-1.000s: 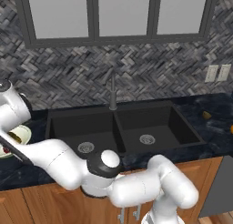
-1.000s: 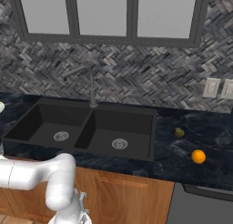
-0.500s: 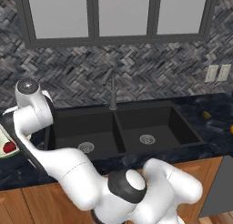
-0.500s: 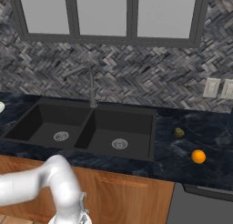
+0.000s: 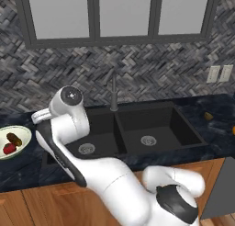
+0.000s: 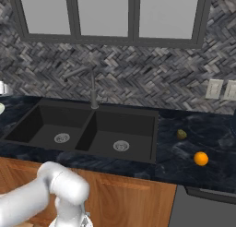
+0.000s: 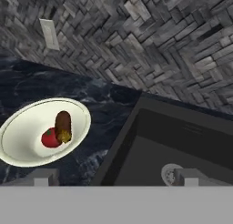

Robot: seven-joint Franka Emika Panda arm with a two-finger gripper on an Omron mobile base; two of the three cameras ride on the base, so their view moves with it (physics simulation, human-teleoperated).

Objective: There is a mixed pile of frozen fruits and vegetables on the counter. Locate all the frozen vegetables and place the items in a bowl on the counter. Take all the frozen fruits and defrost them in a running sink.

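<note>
Hand view: the bowl [image 7: 43, 132] sits on the counter [image 7: 104, 104] just left of the sink [image 7: 182, 145], and it holds two frozen vegetables, one red round item [image 7: 51, 138] and one dark brown oblong [image 7: 63, 125], touching each other. My jaws stand wide apart and grip nothing; both tips rise at the lower edge, one over the counter, one over the basin.

Change since a second ago: my arm has swung up and away from the bowl end of the counter, toward the sink, jaws easing fully open. I judge the vegetable half done.

Count, right end of the counter: one orange ball [image 6: 201, 158] near the front edge, one yellowish-olive lump [image 6: 182, 134] nearer the sink, well apart from each other. Sink: two basins, two drains, one faucet [image 6: 91, 85], no water seen running. Fruit step not yet begun.
</note>
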